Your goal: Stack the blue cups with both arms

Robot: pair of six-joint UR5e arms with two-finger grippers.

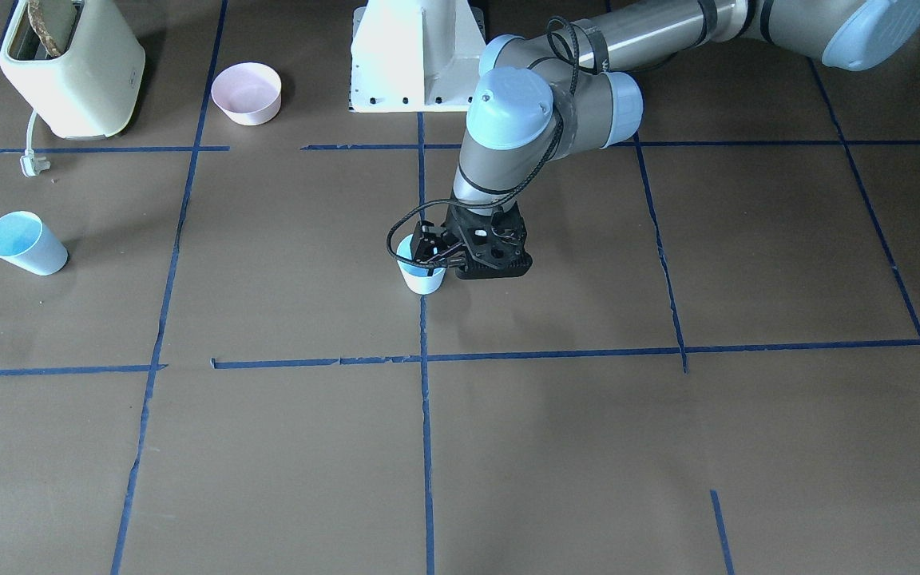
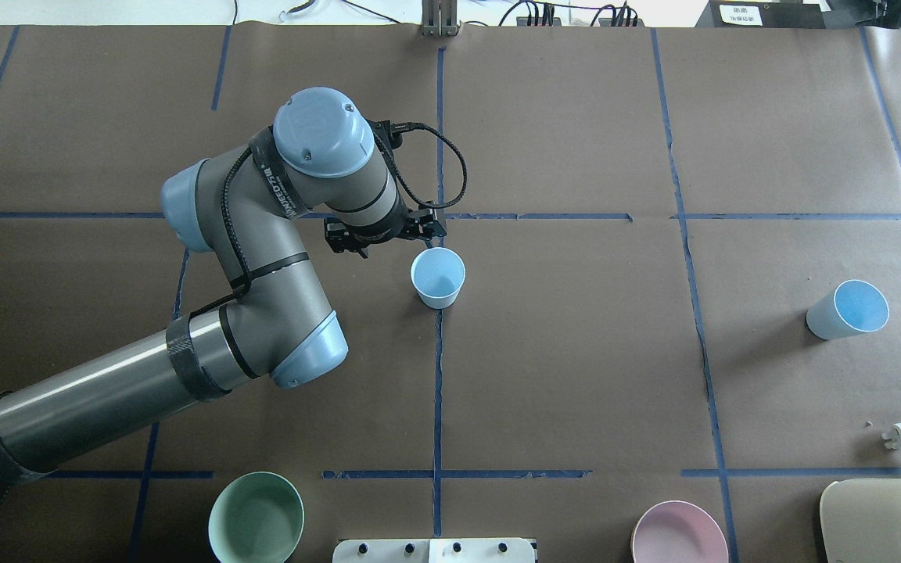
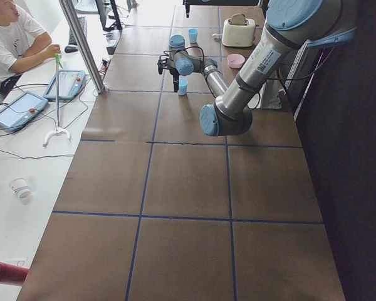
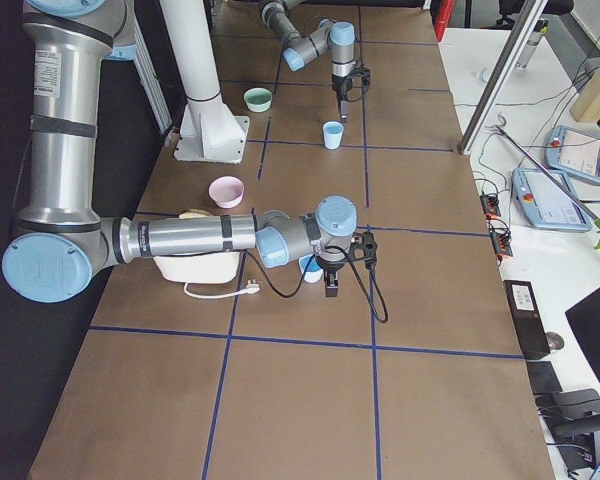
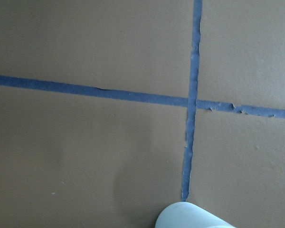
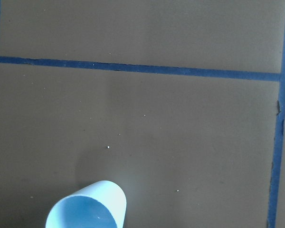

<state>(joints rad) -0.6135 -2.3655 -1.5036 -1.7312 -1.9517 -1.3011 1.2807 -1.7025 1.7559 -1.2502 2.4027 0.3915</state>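
The left gripper (image 1: 490, 263) is wide open; it grips nothing and hangs just beside the central pale-blue tapered plastic cup (image 1: 422, 275). The right gripper (image 4: 332, 282), likewise wide open, hangs near the second pale-blue cup (image 2: 848, 310). An off-centre descent could strike a rim and topple that cup. Both cups stand empty, well apart.

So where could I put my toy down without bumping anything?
Bare: the table between the middle cup and the side cup, and the far side beyond both. Crowded: the corner with the toaster, plug and pink bowl.
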